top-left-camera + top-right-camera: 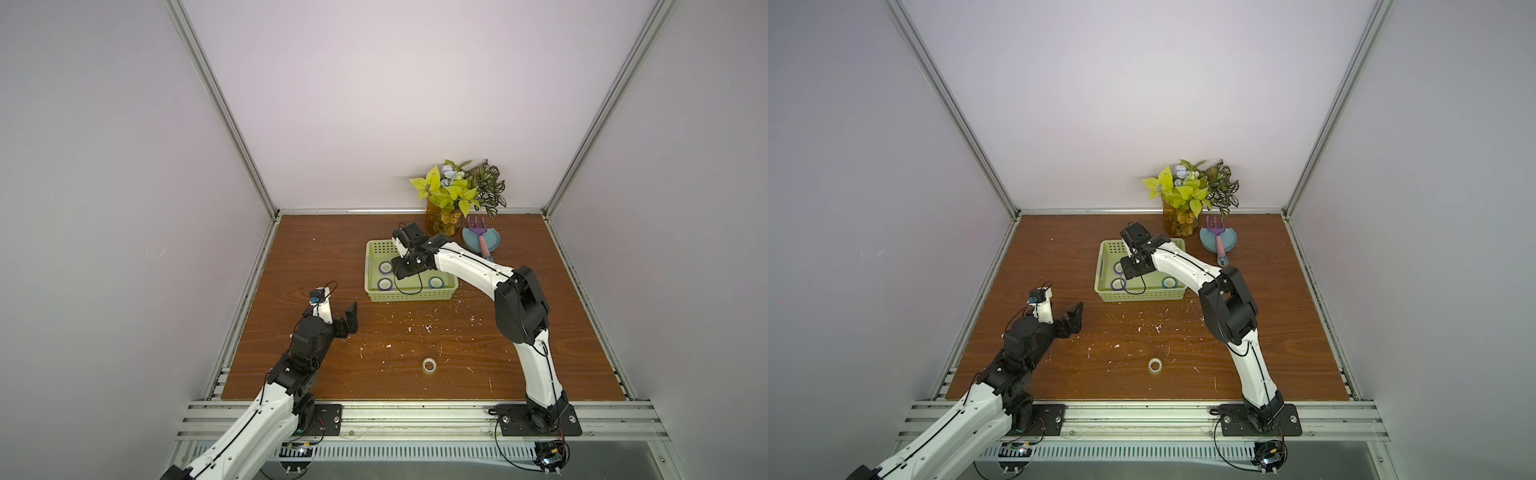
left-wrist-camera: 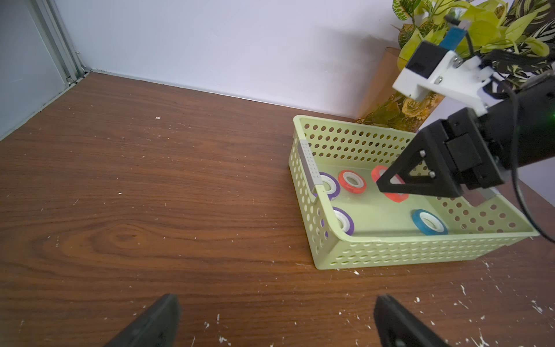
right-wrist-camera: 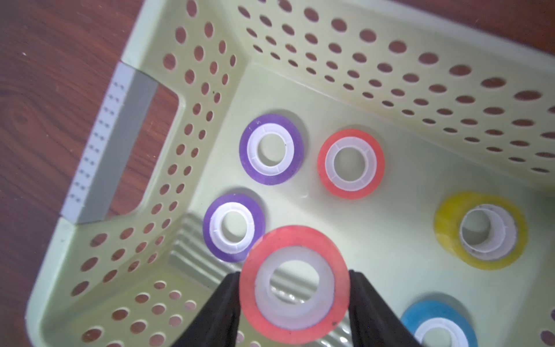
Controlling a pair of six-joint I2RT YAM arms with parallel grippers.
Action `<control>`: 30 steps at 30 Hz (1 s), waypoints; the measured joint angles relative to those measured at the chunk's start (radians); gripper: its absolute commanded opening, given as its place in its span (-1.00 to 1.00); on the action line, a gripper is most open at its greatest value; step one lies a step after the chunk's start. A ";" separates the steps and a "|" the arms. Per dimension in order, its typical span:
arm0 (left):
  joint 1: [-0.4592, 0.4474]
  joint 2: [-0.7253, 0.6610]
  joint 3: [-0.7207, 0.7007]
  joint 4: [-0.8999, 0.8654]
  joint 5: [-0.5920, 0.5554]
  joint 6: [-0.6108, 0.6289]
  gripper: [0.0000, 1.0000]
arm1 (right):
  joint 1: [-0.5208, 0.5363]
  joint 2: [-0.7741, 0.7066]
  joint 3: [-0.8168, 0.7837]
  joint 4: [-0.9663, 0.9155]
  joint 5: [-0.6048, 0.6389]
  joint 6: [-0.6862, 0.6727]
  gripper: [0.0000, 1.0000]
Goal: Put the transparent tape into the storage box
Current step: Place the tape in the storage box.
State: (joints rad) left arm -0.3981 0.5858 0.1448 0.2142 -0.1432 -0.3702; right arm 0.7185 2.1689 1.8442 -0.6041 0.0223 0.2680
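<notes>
Black right hand [image 3: 295,275] pinches orange-red roll [image 3: 295,235] over green basket [image 3: 390,228].

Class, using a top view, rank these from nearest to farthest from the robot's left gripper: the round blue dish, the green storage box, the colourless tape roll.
From the left gripper, in a top view:
1. The storage box, just beyond it toward the table's middle.
2. The colourless tape roll, alone near the front edge.
3. The blue dish, far back on the right.

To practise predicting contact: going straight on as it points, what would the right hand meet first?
Likely the bare floor of the storage box, with the orange-red roll in the right hand touching first; height unclear.
</notes>
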 measured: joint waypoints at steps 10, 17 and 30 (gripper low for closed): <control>0.000 0.000 0.000 0.000 0.000 0.000 1.00 | -0.005 0.020 0.000 -0.023 -0.028 0.001 0.13; 0.000 0.000 0.000 0.000 0.000 0.000 0.99 | -0.010 0.058 0.000 -0.024 -0.032 0.002 0.13; 0.000 0.000 0.000 0.000 0.000 0.000 1.00 | -0.020 0.071 0.000 -0.031 -0.031 0.004 0.43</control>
State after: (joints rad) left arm -0.3981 0.5854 0.1448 0.2142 -0.1432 -0.3702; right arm 0.6987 2.2395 1.8446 -0.6350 -0.0086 0.2722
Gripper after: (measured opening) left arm 0.997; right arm 0.697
